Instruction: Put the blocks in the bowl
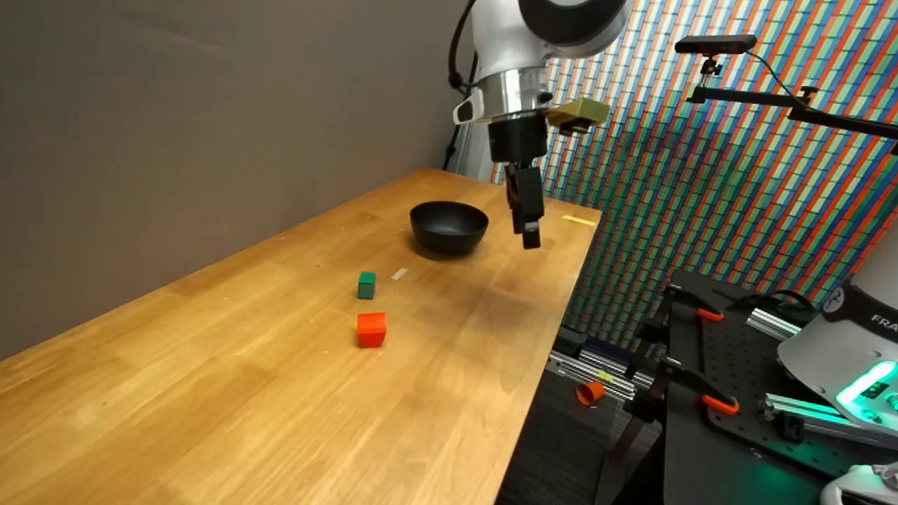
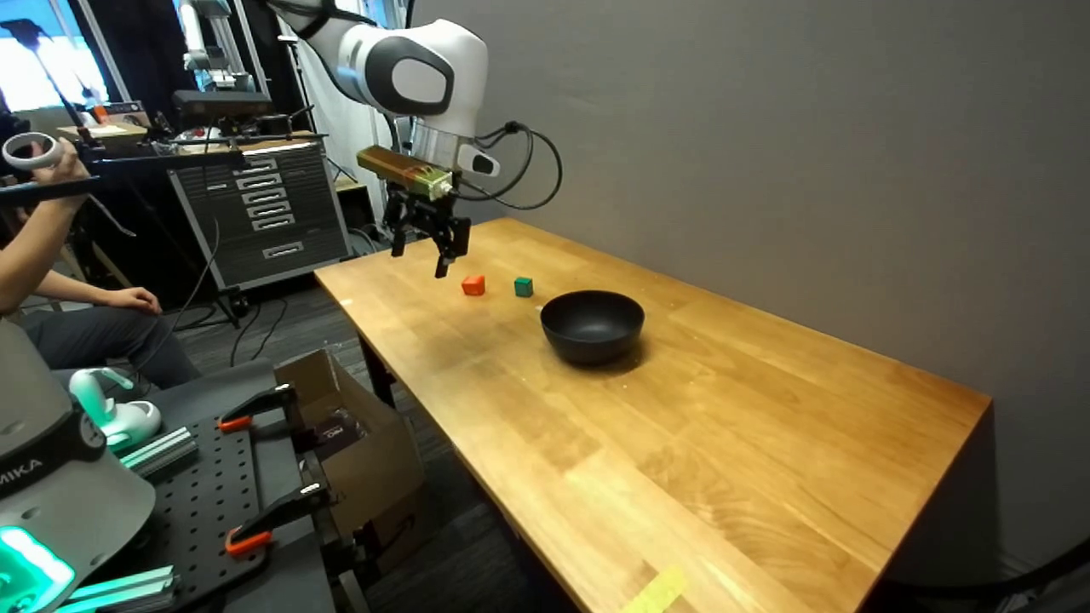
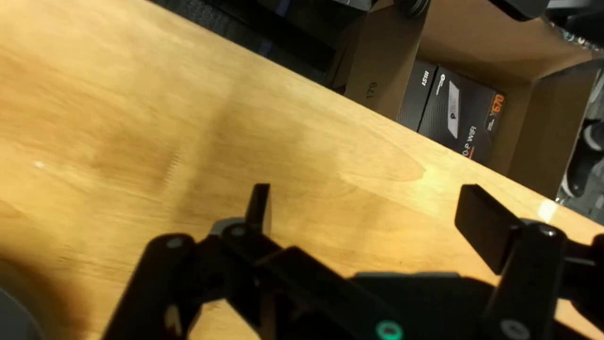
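The green block (image 1: 366, 285) and the slightly larger red-orange block (image 1: 371, 330) sit apart on the wooden table. The green block (image 2: 524, 287) and the red-orange block (image 2: 473, 285) show in both exterior views. The round black bowl (image 1: 449, 242) stands upright near the green block; it also shows in an exterior view (image 2: 589, 347). No block is visible in it. My gripper (image 2: 421, 262) hangs above the table, to one side of the bowl. In the wrist view the gripper (image 3: 365, 189) is open and empty over bare wood. A dark curved edge at lower left appears to be the bowl (image 3: 14, 318).
The wooden table (image 2: 724, 426) runs along a grey wall (image 1: 210, 126). An open cardboard box (image 3: 382, 56) stands beyond the table's edge, below it. Yellow tape (image 2: 657, 592) marks one end of the table. A person (image 2: 85, 306) sits beyond the robot base.
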You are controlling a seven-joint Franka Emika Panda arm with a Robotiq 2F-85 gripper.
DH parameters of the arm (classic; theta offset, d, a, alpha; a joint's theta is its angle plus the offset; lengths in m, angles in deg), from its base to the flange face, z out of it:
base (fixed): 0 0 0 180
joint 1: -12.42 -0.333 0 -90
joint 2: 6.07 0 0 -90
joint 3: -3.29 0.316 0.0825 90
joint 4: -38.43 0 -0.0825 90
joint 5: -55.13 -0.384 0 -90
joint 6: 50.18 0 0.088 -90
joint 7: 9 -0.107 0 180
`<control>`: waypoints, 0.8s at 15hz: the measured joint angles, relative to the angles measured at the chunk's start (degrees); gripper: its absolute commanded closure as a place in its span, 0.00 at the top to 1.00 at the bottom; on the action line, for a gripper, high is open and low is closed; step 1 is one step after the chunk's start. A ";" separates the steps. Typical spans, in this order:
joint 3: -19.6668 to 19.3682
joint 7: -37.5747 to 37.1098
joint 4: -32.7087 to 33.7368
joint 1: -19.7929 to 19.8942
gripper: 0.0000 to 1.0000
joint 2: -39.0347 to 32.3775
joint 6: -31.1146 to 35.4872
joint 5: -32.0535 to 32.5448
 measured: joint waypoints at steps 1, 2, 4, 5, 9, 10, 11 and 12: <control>1.04 1.53 2.45 -0.01 1.00 -2.99 -0.06 0.01; 1.93 3.16 4.86 0.01 1.00 -5.71 -0.20 0.01; 3.47 6.01 9.26 0.05 1.00 -10.09 -0.53 0.01; 4.23 7.11 11.35 0.06 1.00 -11.95 -0.74 0.14; 6.49 9.00 18.15 -0.06 1.00 -17.54 -1.87 2.76; 6.82 9.21 19.36 -0.12 1.00 -18.62 -1.87 3.62; 7.17 9.48 20.51 -0.18 1.00 -19.68 -1.87 4.30; 7.47 9.76 21.53 -0.26 1.00 -20.64 -1.87 4.73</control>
